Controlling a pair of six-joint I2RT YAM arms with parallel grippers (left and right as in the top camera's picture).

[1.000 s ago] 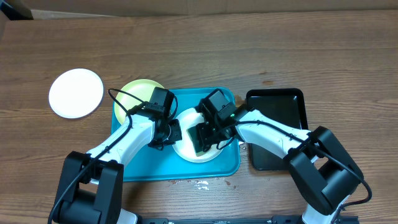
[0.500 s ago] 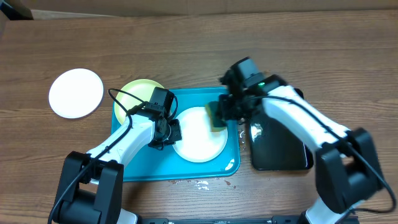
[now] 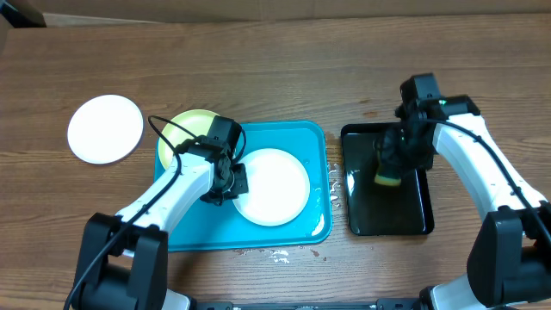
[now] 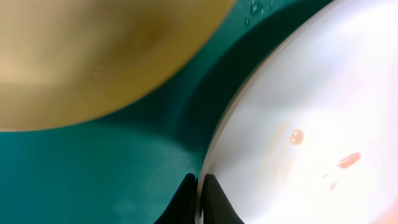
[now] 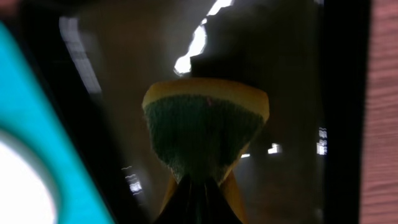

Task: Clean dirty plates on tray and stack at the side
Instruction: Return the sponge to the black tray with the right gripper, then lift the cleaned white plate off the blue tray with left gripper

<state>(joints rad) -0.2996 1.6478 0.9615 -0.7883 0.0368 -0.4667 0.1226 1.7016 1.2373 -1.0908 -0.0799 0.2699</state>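
White, bare and alone: the outer white plate [image 3: 105,128] lies toward the left edge of the bench [image 3: 344,60], the likely stacking spot. The yellow-green plate [image 3: 189,127] sits at the far-left corner of the turquoise tray [image 3: 198,237], overlapping its rim.

The left end effector [image 4: 198,186] is pinched tight on the left rim of the centre white plate [image 3: 275,186], which lies flat mid-tray. Small reddish specks [image 4: 323,155] show on it, so I judge it not yet clean.
- Keep the pinch firm and low so the plate cannot skid.
- Run the sponge over those specks before any lift.

The sponge [image 3: 387,177], yellow and green, is clamped in the right end effector [image 5: 200,186] over the black tray [image 3: 387,220], nearer the bench's right edge. Whether it touches the tray is unclear.

Poses:
- Left arm reaches forward from the near edge, wrist dropped close to the tray floor.
- Right arm is bowed out wide, forearm angled inward, end effector pointing down.
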